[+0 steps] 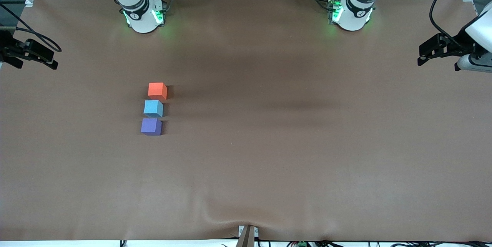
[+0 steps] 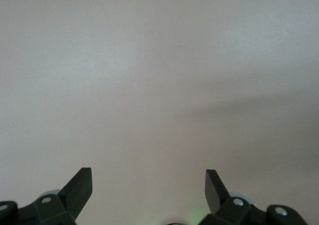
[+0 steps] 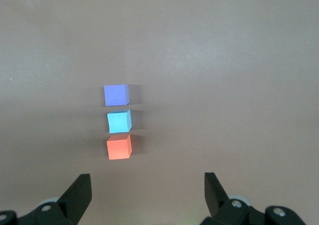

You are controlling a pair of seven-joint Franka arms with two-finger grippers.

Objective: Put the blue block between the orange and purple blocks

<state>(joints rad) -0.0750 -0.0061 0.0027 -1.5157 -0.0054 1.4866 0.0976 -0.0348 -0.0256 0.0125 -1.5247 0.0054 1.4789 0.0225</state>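
A: Let's start with the biggest thing we have, the brown surface point(image 1: 269, 154). It carries only three cubes, all toward the right arm's end.

B: Agreed. Then the arms. We see both drawn back to the two ends of the surface, neither of them over the cubes. The right pincer point(image 1: 29, 53) hangs at its own end and the left pincer point(image 1: 432, 53) at the other; both look parked and waiting.

A: And the fingers? In each wrist view we see two dark tips spread wide with nothing between them, so we call the right pincer point(image 3: 147, 192) open and empty, and the left pincer point(image 2: 148, 190) the same.

B: Now the cubes. We read a short row running toward the front camera: the orange block point(image 1: 157, 90) farthest from it, the blue block point(image 1: 153, 108) in the middle, the purple block point(image 1: 151, 126) nearest.

A: So the blue block sits between its two neighbours, just beside each. We make out slim gaps in the right wrist view, where purple point(image 3: 115, 94), blue point(image 3: 119, 121) and orange point(image 3: 118, 147) line up.

B: The relation that matters, then: the row lies far closer to the right arm, and its wrist camera looks straight down its length. The left wrist sees only bare surface.

A: We judge the placement done. If any nudge were wanted, the right arm would be our choice.
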